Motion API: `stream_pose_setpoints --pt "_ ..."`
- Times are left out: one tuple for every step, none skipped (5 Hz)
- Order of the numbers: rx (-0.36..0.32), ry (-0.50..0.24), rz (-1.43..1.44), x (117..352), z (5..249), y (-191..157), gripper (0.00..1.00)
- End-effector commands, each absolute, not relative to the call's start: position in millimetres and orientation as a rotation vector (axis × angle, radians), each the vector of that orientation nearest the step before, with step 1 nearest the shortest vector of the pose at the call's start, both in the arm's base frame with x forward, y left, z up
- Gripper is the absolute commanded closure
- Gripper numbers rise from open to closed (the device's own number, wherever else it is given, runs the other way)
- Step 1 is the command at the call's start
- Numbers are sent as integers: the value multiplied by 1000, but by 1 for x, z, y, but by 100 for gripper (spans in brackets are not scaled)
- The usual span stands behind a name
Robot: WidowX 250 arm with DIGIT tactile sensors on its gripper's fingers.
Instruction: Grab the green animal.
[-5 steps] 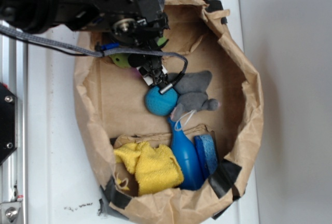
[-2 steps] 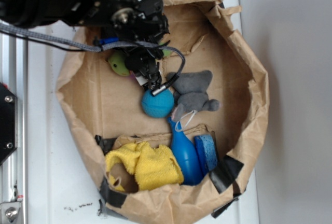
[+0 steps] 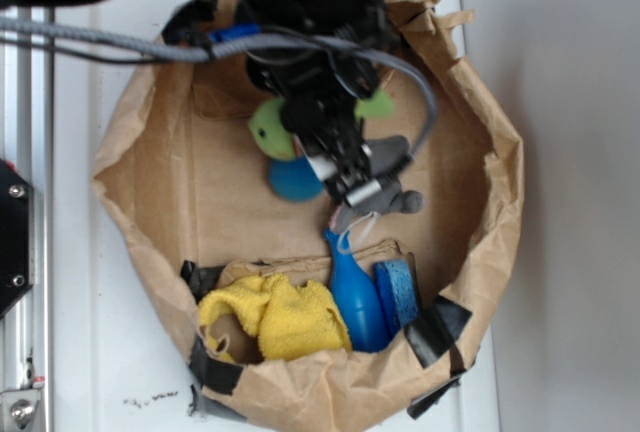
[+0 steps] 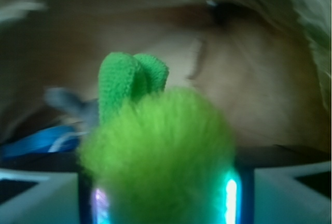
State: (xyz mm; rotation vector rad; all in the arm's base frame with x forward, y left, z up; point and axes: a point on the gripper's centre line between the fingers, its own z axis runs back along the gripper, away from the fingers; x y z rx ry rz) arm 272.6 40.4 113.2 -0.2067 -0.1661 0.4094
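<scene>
The green animal (image 3: 268, 130) is a fuzzy lime-green plush. It sits between my gripper's (image 3: 325, 137) jaws inside the brown paper bag (image 3: 492, 182), with green sticking out on both sides of the fingers. In the wrist view its fur (image 4: 155, 149) fills the gap between the jaws of my gripper (image 4: 163, 195), and two darker green limbs point up. The gripper is shut on it, above the blue ball (image 3: 290, 182).
In the bag lie a grey plush animal (image 3: 385, 197), a blue bulb-shaped toy (image 3: 355, 297), a yellow cloth (image 3: 275, 317) and a blue sponge (image 3: 398, 292). The bag's crumpled walls ring the arm. A metal rail (image 3: 25, 252) runs along the left.
The arm has moved right and toward the camera with the green animal in its jaws. The toy has left the bag's left wall. The bag's rim has spread wider.
</scene>
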Motion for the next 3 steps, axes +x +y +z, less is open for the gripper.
stream_pose_setpoints --pt "-158 -193 206 264 174 -5 100" --pt "-166 -143 258 252 177 0 100" --pt "-145 -130 291 249 180 7 100"
